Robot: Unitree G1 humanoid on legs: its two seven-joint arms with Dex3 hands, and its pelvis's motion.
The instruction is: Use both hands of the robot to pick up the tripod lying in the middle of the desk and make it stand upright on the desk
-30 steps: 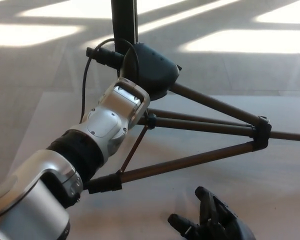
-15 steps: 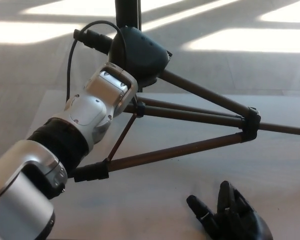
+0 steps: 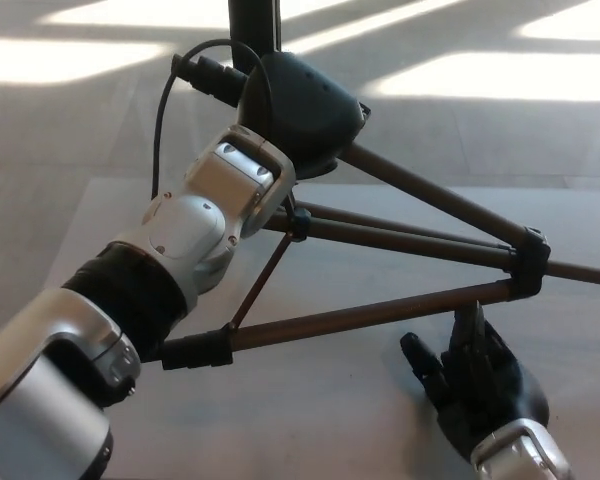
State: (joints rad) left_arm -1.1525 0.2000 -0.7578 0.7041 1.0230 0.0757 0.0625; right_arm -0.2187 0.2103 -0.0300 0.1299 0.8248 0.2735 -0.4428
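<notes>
While the left hand (image 3: 300, 115) wraps one tripod (image 3: 380, 250) leg near its foot, legs splay beyond; right hand (image 3: 480, 385), fingers spread, sits just below one stiff, probably slippery leg worth grasping.

Sunlit floor beyond a pale desk

Bright light patches (image 3: 490, 75) stripe the grey floor (image 3: 70, 130); the desk (image 3: 310, 400) surface below is light and matte.

Left hand (image 3: 298, 118) fingers — hidden behind the hand's own back
</notes>
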